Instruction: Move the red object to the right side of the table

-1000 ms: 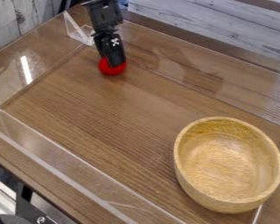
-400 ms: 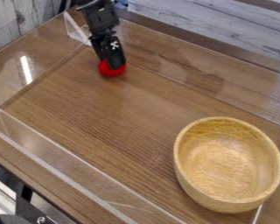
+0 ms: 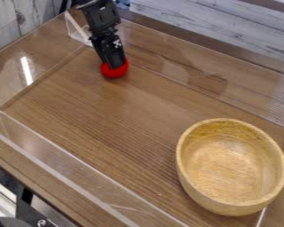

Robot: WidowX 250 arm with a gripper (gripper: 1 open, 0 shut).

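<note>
Near the far left part of the wood-grain surface, black tool positioned at the small round red toy fruit. Tool fingers reach down over the fruit's upper side and appear to touch it; the spacing between the fingers is too small and dark to read, so cannot tell whether they stand wide or narrow, or whether the fruit is gripped. Arm enters from the top edge of the view, dark, and slants down to the tool. Red toy fruit sits low, at or very close to the surface; exact contact underneath not resolved. Its lower part is visible below the fingers, bright red.

Outward from there: clear low wall beside the arm, at the far left corner of the surface. Light wooden bowl, round, upright, open side up, stands at the near right, well apart from tool and fruit. Bowl interior visible: pale wood, nothing inside. Dark cables or equipment at the lower left, beyond the surface edge.
</note>
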